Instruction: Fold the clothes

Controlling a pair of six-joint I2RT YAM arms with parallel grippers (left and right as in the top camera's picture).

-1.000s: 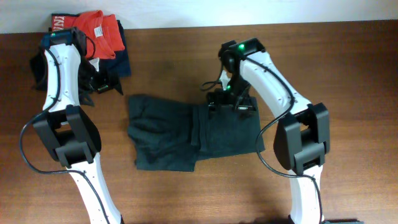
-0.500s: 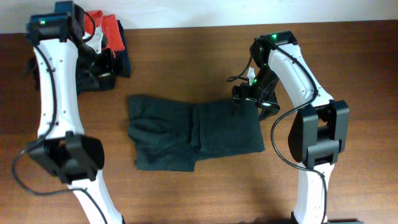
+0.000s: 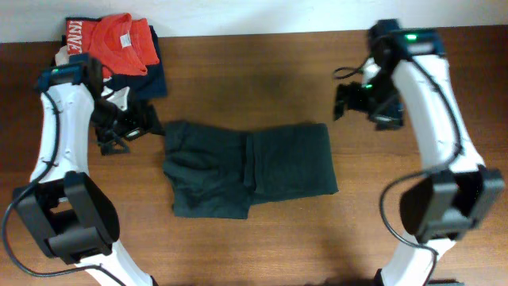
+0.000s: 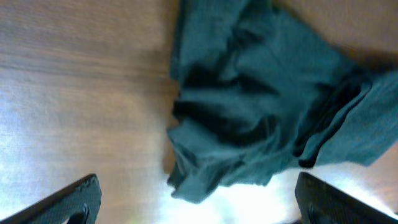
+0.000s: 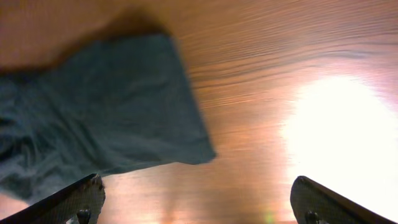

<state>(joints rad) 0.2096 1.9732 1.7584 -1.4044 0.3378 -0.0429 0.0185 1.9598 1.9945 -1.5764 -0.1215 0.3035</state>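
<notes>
Both grippers gape wide, holding nothing: left gripper [image 3: 143, 127] just off the left edge of the dark T-shirt [image 3: 246, 168], right gripper [image 3: 343, 102] over bare table [image 3: 262, 246] past its far right corner. The T-shirt lies folded mid-table, wood showing on every side.

Brown wooden surface [image 3: 238, 246] with long horizontal grain fills nearly whole overhead view. Warm reddish-brown tone, slightly glossy finish. Plain white wall [image 3: 238, 16] shows as narrow strip along far edge, meeting surface directly. Faint darker patch [image 3: 274, 83] on wood near far middle. Right wrist view: same wood, grain running across, large bright white glare spot [image 5: 336, 130] on right side, washing out grain. Left wrist view: wood paler and blurred, whitish sheen [image 4: 249, 199] along lower edge.
</notes>
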